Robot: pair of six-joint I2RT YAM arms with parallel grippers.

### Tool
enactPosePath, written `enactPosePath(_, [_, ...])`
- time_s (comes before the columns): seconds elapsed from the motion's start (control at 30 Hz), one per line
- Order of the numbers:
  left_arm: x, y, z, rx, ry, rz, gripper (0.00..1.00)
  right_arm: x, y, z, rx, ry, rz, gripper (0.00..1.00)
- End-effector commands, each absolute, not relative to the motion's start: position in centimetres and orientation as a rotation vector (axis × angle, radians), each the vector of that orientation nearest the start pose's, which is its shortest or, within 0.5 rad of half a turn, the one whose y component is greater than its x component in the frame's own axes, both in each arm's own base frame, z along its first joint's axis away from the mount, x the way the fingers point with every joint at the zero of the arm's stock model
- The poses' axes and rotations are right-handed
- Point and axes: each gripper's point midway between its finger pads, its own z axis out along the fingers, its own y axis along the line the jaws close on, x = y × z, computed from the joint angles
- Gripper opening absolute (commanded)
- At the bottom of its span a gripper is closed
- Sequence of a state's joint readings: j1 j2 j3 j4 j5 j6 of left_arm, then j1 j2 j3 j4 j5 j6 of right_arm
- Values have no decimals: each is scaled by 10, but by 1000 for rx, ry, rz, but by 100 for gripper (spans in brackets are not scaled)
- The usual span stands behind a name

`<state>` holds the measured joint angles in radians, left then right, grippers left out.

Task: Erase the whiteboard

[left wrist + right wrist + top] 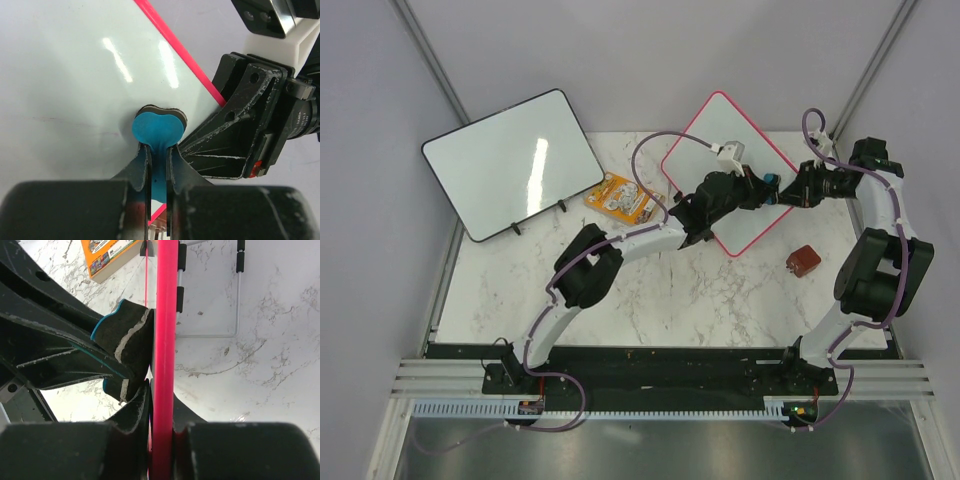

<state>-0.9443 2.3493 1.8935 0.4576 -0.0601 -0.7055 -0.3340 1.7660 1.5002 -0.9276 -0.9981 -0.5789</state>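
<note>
Count by kind
One pink-framed whiteboard [720,120]; one black-framed whiteboard [510,165]; one blue eraser [156,129]; one orange packet [620,195]; one brown block [804,261]

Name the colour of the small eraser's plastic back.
Blue plastic back; best in left wrist view.

The left arm [590,270] and the right arm [875,270] look the same. Each one has white tubes with fat black lumps at the joints. A thin purple cable [650,140] runs along each arm in loose loops. Each arm stands on a black foot [510,378]. A white block [730,152] sits on the left wrist. The left gripper [159,150] has black fingers [139,167] with worn, scratched edges. The right gripper [161,405] is black too, with round holes, white scuffs and a small red bit. Its wrist [300,120] is round and black with tiny white letters.
</note>
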Motion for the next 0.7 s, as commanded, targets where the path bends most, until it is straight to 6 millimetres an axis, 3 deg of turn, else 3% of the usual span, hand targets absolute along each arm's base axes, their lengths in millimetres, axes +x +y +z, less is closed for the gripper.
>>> enactPosePath(0.0, [440,-522,96,12,2056,-1034,2,371,55,159,-785,2137,942,0])
enactPosePath(0.17, [494,-481,103,-109,2035,-1010,2,371,56,162,-784,2134,944,0])
enactPosePath(0.27, [514,-461,104,-138,2038,-965,2,371,56,164,-785,2132,945,0])
enactPosePath(0.4, [526,-438,103,-164,2054,-888,2,371,56,169,-788,2129,945,0])
enactPosePath(0.6, [521,-412,102,-186,2074,-817,2,368,56,170,-792,2152,977,0])
enactPosePath(0.63, [517,-407,94,-184,2092,-793,2,368,57,170,-794,2153,982,0])
enactPosePath(0.67, [517,-403,101,-188,2083,-785,2,368,57,173,-802,2147,983,0])
